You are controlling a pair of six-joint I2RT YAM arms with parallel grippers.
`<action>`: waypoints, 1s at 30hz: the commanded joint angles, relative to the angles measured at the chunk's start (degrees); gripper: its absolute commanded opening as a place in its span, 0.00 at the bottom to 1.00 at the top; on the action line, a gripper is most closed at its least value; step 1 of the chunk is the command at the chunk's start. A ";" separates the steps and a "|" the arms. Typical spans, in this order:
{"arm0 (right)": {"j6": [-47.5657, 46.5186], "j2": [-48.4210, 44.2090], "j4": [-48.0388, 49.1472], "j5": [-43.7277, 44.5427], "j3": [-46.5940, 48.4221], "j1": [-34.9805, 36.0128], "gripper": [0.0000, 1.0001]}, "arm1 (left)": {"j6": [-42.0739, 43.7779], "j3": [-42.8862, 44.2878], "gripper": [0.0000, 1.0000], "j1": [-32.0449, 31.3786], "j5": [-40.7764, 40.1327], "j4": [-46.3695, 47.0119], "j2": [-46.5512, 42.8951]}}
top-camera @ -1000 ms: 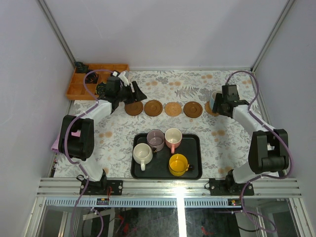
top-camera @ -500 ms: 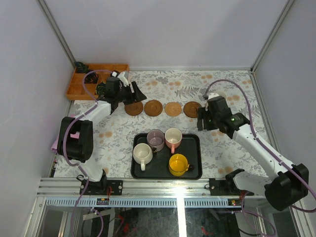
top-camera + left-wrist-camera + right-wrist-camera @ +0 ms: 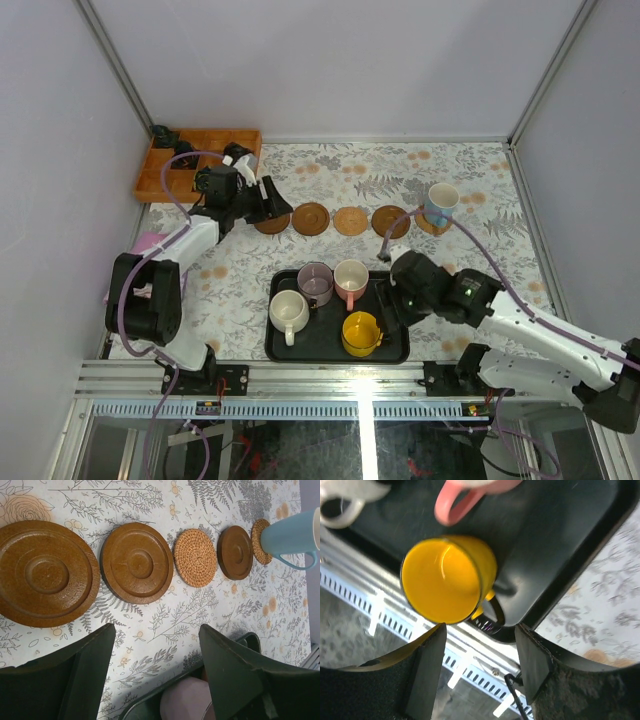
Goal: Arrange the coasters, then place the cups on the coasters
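Observation:
Five coasters lie in a row: dark wood (image 3: pixel 46 573), dark wood (image 3: pixel 137 562), woven tan (image 3: pixel 195 557), dark wood (image 3: pixel 235 552) and a woven one (image 3: pixel 260 541) under the light blue cup (image 3: pixel 440 203). The black tray (image 3: pixel 320 345) holds the cream cup (image 3: pixel 289 311), mauve cup (image 3: pixel 315 283), pink cup (image 3: pixel 351 278) and yellow cup (image 3: pixel 361 333). My left gripper (image 3: pixel 275 205) hangs open beside the leftmost coaster, holding nothing. My right gripper (image 3: pixel 480 640) is open just above the yellow cup (image 3: pixel 445 577), near its handle, with nothing between the fingers.
An orange wooden compartment box (image 3: pixel 195 160) sits at the back left corner. A pink cloth (image 3: pixel 148 245) lies by the left wall. The metal rail (image 3: pixel 340 378) runs along the near edge, just past the tray's front rim.
The right arm has left the light blue cup standing on the rightmost coaster and swung back to the tray, over the yellow cup. The left gripper has shifted slightly.

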 commanded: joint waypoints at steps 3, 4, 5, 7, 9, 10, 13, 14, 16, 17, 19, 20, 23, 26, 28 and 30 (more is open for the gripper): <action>11.95 -2.16 -2.77 3.21 -3.68 13.91 0.64 | 1.65 -2.15 0.68 -0.32 0.35 -0.40 -3.86; 12.47 -2.39 -2.76 3.56 -4.04 15.21 0.64 | 1.73 -2.30 0.68 -0.28 0.37 -0.53 -4.00; 12.84 -2.46 -2.72 3.93 -4.32 16.50 0.64 | 1.75 -2.43 0.68 -0.25 0.44 -0.51 -4.03; 12.95 -2.36 -2.71 4.91 -4.85 17.78 0.64 | 1.77 -2.61 0.68 -0.32 0.57 -0.52 -4.16; 12.50 -1.85 -2.62 6.24 -5.21 18.22 0.64 | 1.59 -2.95 0.68 -0.31 0.59 -0.22 -4.35; 12.25 -1.54 -2.62 7.16 -5.36 18.27 0.64 | 1.58 -3.06 0.68 -0.32 0.65 -0.11 -4.53; 11.44 -0.77 -2.67 10.21 -5.21 18.37 0.64 | 1.78 -3.15 0.69 -0.28 0.40 -0.07 -4.74; 11.12 -0.60 -2.73 11.23 -5.12 18.37 0.65 | 1.80 -3.22 0.69 -0.32 0.46 -0.08 -4.69; 10.63 -0.02 -3.05 13.38 -4.82 18.38 0.66 | 1.87 -3.16 0.69 -0.30 0.58 -0.07 -4.52; 10.40 0.38 -3.20 14.14 -4.70 18.38 0.67 | 1.82 -3.15 0.69 -0.30 0.65 0.02 -4.28; 9.79 1.25 -2.84 14.54 -4.82 18.36 0.72 | 1.61 -3.23 0.69 -0.33 1.08 0.44 -3.89; 9.39 1.73 -2.43 14.61 -5.03 18.37 0.75 | 1.44 -3.25 0.69 -0.32 1.27 0.72 -3.65; 8.31 3.52 -1.21 14.77 -5.30 18.39 0.82 | 1.00 -3.18 0.69 -0.31 1.78 1.15 -3.14; 6.87 5.14 -0.25 14.47 -5.37 18.37 0.83 | 1.06 -2.99 0.69 -0.31 2.03 1.15 -2.81; 5.87 6.03 0.29 14.29 -5.42 18.37 0.82 | 1.16 -2.81 0.69 -0.32 2.04 0.97 -2.66; 4.84 6.74 1.21 13.84 -5.37 18.36 0.82 | 1.15 -2.76 0.69 -0.32 2.14 0.91 -2.50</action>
